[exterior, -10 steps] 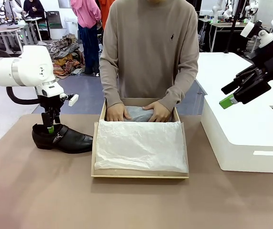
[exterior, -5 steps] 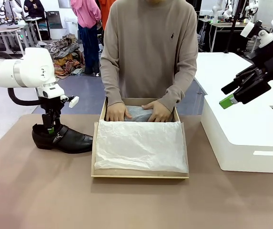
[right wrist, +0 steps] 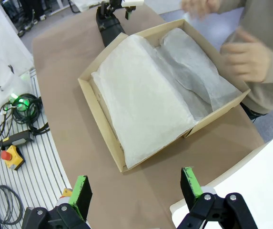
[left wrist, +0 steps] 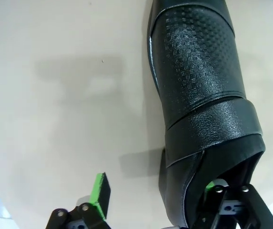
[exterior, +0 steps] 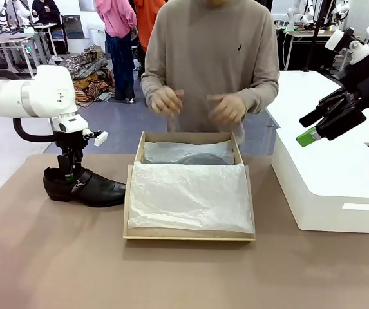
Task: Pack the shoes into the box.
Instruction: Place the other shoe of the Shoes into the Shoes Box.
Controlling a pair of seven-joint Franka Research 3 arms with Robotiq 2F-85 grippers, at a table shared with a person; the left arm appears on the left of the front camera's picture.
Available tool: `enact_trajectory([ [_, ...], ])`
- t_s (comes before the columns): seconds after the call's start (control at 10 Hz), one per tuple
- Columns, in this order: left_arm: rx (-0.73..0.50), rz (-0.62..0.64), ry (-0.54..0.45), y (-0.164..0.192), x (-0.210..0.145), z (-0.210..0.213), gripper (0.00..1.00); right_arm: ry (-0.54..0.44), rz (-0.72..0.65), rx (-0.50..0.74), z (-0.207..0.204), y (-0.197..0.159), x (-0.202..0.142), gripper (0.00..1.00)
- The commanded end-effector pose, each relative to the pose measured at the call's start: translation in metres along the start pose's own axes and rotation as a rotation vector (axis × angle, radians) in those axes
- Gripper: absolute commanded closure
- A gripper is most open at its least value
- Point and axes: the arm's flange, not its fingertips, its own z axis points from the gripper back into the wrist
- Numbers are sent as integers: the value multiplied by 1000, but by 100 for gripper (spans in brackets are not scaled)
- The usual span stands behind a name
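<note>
One glossy black shoe (exterior: pixel 87 187) with a silver buckle lies on the table left of the box, toe toward it. My left gripper (exterior: pixel 69 172) stands upright over its heel end. In the left wrist view the gripper (left wrist: pixel 157 193) is open. One of its fingers (left wrist: pixel 218 187) is inside the shoe (left wrist: pixel 198 90) opening and the other is outside, apart from the leather. The tan box (exterior: pixel 132 193) sits mid-table, lined with white tissue. Grey tissue at its far end covers a dark form. My right gripper (exterior: pixel 314 129) hangs open high at the right, its fingers also seen at the bottom of the right wrist view.
A large white box (exterior: pixel 329 180) stands right of the tan box. The person stands at the far edge with both hands (exterior: pixel 166 100) raised above the box. Cables and a stop button (right wrist: pixel 11 155) lie beside the table. Bare tabletop stretches along the near edge.
The person's hands have lifted off the tissue at the box's far end up to chest height. Both arms have stayed almost still.
</note>
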Motion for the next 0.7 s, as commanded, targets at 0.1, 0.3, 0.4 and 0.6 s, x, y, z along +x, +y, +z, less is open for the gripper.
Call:
enact_trajectory([
  [0.1, -12, -22, 14, 5, -5, 3, 71, -25, 9, 17, -1, 0, 2, 0],
  [0.3, -15, -26, 14, 4, -7, 3, 100, -25, 9, 17, -1, 0, 2, 0],
  [0.4, -14, -28, 14, 4, -7, 4, 100, -25, 9, 17, -1, 0, 2, 0],
  [0.6, -5, -34, 21, 2, -8, 5, 100, -25, 9, 17, -1, 0, 2, 0],
])
